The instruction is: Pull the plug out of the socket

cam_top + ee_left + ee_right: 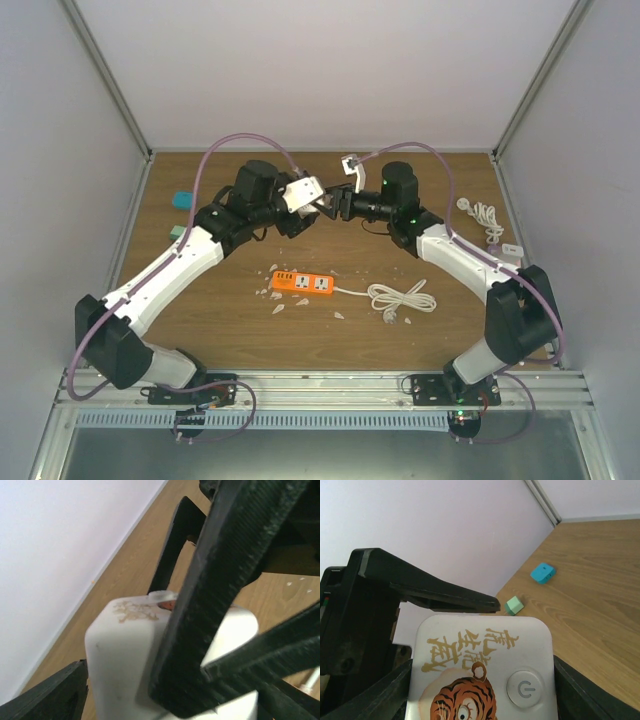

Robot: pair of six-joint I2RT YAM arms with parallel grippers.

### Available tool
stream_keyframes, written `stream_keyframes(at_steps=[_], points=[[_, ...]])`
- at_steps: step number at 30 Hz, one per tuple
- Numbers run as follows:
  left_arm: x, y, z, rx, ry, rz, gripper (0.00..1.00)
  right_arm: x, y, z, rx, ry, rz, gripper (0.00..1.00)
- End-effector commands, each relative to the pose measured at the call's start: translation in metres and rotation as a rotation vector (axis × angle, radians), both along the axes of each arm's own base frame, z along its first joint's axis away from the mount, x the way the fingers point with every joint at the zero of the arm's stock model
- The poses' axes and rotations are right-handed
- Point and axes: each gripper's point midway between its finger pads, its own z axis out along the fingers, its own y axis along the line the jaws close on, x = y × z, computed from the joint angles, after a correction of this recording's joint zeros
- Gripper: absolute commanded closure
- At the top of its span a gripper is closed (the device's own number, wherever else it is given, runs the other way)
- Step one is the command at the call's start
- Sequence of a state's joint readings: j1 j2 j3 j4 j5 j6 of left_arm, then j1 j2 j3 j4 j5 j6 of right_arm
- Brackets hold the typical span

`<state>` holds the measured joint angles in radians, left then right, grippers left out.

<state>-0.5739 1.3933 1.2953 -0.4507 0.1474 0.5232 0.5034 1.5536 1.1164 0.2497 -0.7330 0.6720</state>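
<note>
A white socket block [485, 650] with a tiger print and a round power button is held off the table. My right gripper [481, 685] is shut on it, one finger on each side. A plain white part [409, 625], apparently the plug, joins its far end. My left gripper [308, 200] meets it from the other side, jaws wide around that white body [120, 665]. One left finger [50, 695] lies close beside it; the other is hidden behind the right gripper's ribbed finger [210, 610]. I cannot tell whether it touches.
An orange power strip [300, 283] lies mid-table with its white cable coiled [400, 297] to the right and white scraps [285, 302] beside it. A blue block [543, 573] and a green block [514, 605] sit near the left wall. Another white cord [485, 215] lies at the right.
</note>
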Motion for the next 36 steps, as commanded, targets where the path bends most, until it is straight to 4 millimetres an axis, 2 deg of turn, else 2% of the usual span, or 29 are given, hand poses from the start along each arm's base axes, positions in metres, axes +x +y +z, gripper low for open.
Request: stream_keyframes(at_steps=[1, 8, 10, 13, 16, 18, 20, 24, 30, 36], points=[[0.016, -0.008, 0.027, -0.041, -0.093, 0.028, 0.25, 0.000, 0.000, 0.002, 0.044, 0.017, 0.006, 0.58], [0.017, -0.006, 0.021, -0.025, -0.102, 0.033, 0.46, -0.004, 0.001, -0.001, 0.056, 0.031, 0.021, 0.58], [0.014, -0.004, 0.019, -0.024, -0.093, 0.030, 0.51, -0.004, 0.000, 0.000, 0.054, 0.021, 0.024, 0.55], [0.007, 0.003, 0.017, -0.043, -0.069, 0.020, 0.56, -0.003, -0.003, 0.002, 0.039, -0.009, 0.018, 0.38], [0.004, 0.019, 0.011, -0.045, -0.047, 0.035, 0.60, 0.003, -0.011, 0.003, 0.010, -0.056, 0.012, 0.15], [0.002, 0.031, 0.004, -0.042, -0.022, 0.054, 0.61, 0.005, -0.015, 0.001, -0.019, -0.081, 0.019, 0.05], [-0.002, 0.045, -0.005, -0.041, 0.018, 0.069, 0.62, 0.007, -0.019, -0.004, -0.053, -0.111, 0.023, 0.01], [-0.007, 0.079, -0.028, -0.033, 0.095, 0.120, 0.63, 0.002, -0.024, -0.014, -0.141, -0.214, 0.062, 0.00], [-0.017, 0.154, -0.065, -0.007, 0.185, 0.250, 0.64, -0.016, -0.032, -0.038, -0.372, -0.390, 0.219, 0.00], [-0.047, 0.224, -0.113, 0.079, 0.280, 0.394, 0.63, -0.037, -0.057, -0.064, -0.579, -0.503, 0.305, 0.00]])
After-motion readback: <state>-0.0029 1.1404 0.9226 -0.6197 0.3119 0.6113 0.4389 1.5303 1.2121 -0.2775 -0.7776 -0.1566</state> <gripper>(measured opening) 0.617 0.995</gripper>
